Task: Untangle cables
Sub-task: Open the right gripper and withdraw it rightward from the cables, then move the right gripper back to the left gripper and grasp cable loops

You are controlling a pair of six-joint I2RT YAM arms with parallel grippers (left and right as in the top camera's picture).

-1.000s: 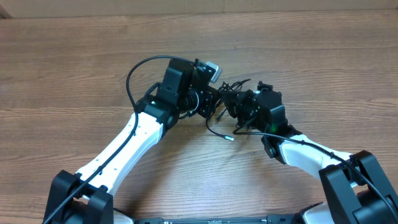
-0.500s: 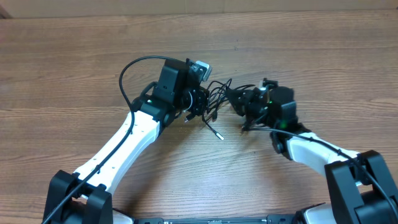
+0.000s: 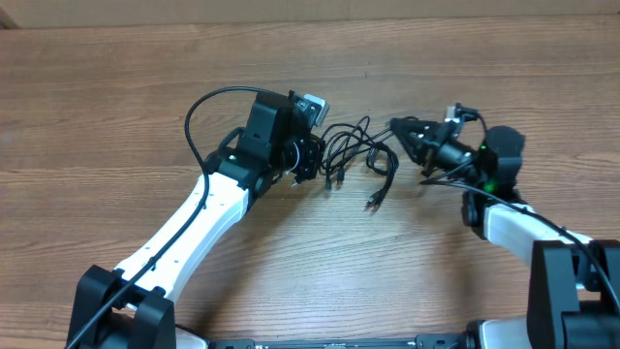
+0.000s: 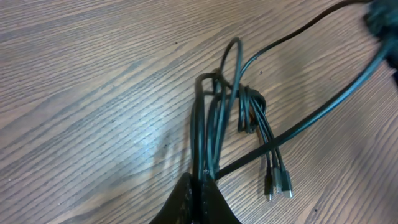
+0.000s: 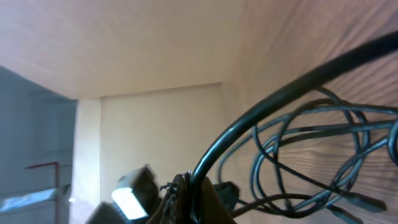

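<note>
A wood-grain desk [image 3: 107, 107] fills the overhead view; beyond its far edge runs a paler tan strip [image 3: 387, 6].

Matt wood-grain table [image 3: 116, 87], smooth semi-gloss black plastic cables [image 4: 208, 140]

The thin black flexible cables [image 3: 351, 147] formed a loose tangle of overlapping loops. They hung above the wooden table [image 3: 116, 97] and spanned the gap between the left gripper [image 3: 312, 161] and right gripper [image 3: 397, 129], each clamped on strands. One loose end with a small plug [image 3: 372, 203] trailed toward the near edge. In the left wrist view, two plug ends [image 4: 278, 185] lay side by side.
</note>
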